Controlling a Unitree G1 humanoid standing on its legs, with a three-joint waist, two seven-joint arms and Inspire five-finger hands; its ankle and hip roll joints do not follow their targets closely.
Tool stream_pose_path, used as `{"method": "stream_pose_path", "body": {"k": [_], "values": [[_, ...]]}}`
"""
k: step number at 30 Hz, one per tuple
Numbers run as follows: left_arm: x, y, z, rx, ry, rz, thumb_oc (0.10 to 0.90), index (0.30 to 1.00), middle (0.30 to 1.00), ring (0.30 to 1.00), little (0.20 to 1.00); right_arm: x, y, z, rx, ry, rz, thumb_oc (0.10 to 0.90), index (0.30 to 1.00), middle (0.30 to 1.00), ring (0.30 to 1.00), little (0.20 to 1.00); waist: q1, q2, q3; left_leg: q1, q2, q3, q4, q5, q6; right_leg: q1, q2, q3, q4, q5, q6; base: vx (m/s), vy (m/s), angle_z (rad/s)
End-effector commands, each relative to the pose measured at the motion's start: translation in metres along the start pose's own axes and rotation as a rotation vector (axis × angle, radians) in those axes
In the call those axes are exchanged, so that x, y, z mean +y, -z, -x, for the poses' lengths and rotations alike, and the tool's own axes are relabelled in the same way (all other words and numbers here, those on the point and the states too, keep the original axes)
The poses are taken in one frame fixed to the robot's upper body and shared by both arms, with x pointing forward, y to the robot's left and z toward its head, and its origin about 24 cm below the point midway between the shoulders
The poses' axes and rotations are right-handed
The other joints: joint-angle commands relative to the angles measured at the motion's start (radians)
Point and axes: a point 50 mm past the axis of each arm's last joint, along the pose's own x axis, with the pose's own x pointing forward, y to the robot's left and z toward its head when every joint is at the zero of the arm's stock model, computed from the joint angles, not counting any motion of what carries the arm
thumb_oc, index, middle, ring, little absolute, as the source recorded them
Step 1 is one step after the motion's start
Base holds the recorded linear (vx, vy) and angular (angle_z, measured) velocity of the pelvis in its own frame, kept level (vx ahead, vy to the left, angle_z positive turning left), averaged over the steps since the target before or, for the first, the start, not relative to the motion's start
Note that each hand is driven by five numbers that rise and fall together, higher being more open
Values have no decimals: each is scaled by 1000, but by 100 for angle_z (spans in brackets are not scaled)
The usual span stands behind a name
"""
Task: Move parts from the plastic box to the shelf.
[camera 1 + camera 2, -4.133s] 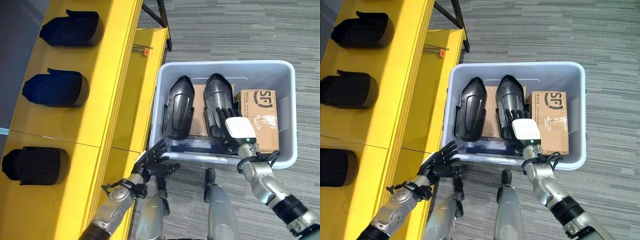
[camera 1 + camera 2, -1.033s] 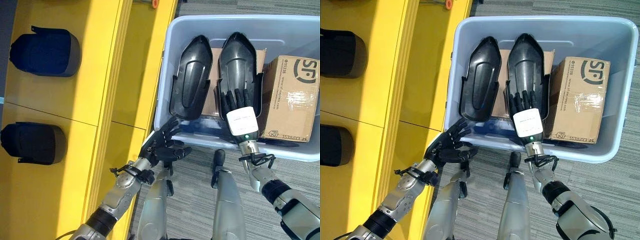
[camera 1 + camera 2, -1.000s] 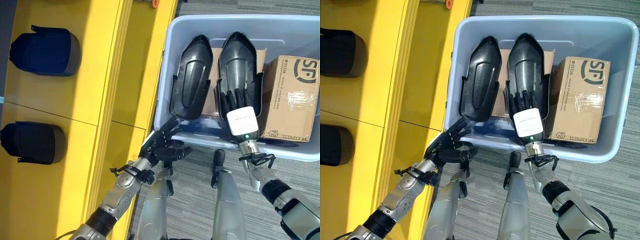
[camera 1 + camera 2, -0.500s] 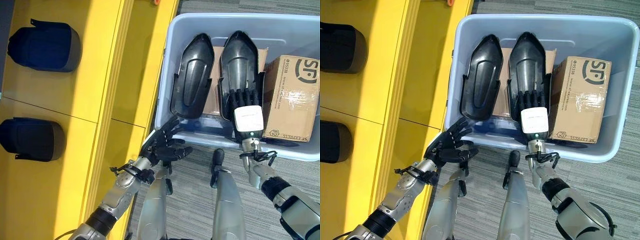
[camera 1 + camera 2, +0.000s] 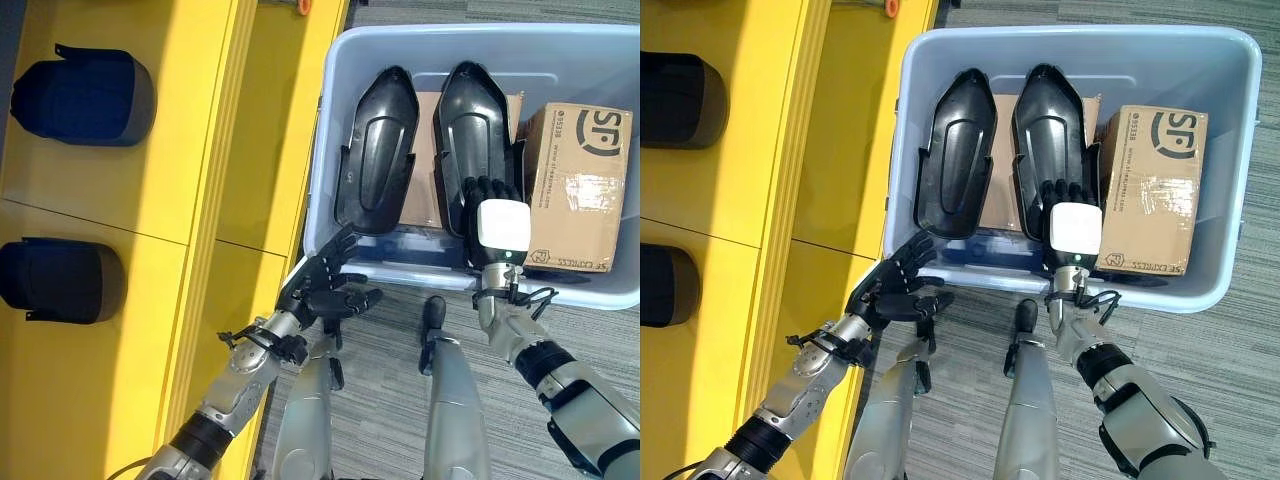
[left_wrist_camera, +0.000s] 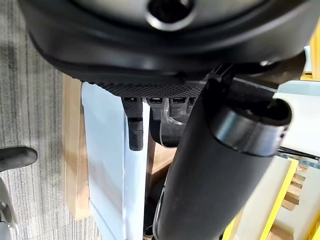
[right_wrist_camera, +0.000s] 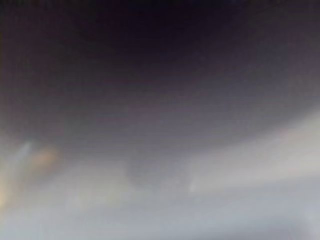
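- Left hand (image 5: 322,292): at 7 o'clock in the head views, outside the plastic box (image 5: 330,150), just beside its near left corner. Fingers spread and relaxed, holding nothing.
- Right hand (image 5: 497,215): at 5 o'clock, reaching over the box's near wall, with its white-backed palm down on the near end of the right-hand black part (image 5: 472,120). The fingers bend down over that part; whether they grip it cannot be told. The right wrist view is too blurred to read.
- Box contents: a second black part (image 5: 375,150) lies just beside the first, at its 9 o'clock. Both rest lengthwise on a flat brown carton (image 5: 424,150). A cardboard box (image 5: 578,180) stands at 3 o'clock, against the right wall.
- Yellow shelf (image 5: 200,150): runs along 9 to 11 o'clock and carries two dark parts, one nearer (image 5: 60,280), one farther (image 5: 85,95), well apart.
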Motion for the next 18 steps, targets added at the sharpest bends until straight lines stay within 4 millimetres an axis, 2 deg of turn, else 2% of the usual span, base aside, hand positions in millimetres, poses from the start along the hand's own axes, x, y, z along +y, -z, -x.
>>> {"method": "stream_pose_path", "body": {"k": [1, 8, 14, 16, 18], "values": [[0, 34, 20, 208, 17, -42, 900, 1000, 1000, 1000, 1000, 12, 25, -9, 58, -249, 143, 400, 300, 300, 300, 300, 46, 27, 41, -44, -70, 5, 84, -64, 78, 69, 44, -50, 3, -95, -33, -11, -23, -10], [-1, 33, 18, 217, 29, -52, 900, 1000, 1000, 1000, 1000, 11, 33, -13, 100, -276, 193, 400, 300, 300, 300, 300, 53, 25, 41, -44, -69, -2, 74, -59, 77, 70, 47, -56, -4, -91, -30, -11, -14, -2], [1, 33, 20, 185, 19, -38, 900, 1000, 1000, 1000, 1000, 16, 41, -5, 136, -282, 185, 400, 300, 300, 300, 300, 57, 24, 41, -18, -64, -7, 47, -47, 75, 95, 48, -60, -33, -78, -26, 0, 0, 0], [-1, 30, 21, 165, 24, -35, 900, 1000, 1000, 1000, 1000, 19, 38, 1, 140, -215, 31, 400, 300, 300, 300, 300, 53, 22, 41, 28, -55, -3, 5, -33, 73, 133, 50, -57, -71, -65, -20, -27, 68, 2], [2, 23, 22, 143, -12, -22, 900, 1000, 1000, 1000, 1000, -1, 15, -13, 89, -36, -182, 400, 300, 300, 300, 300, 36, 12, 41, 103, -44, 4, -40, -25, 65, 197, 48, -48, -120, -51, -12, 7, 160, 1]]}}
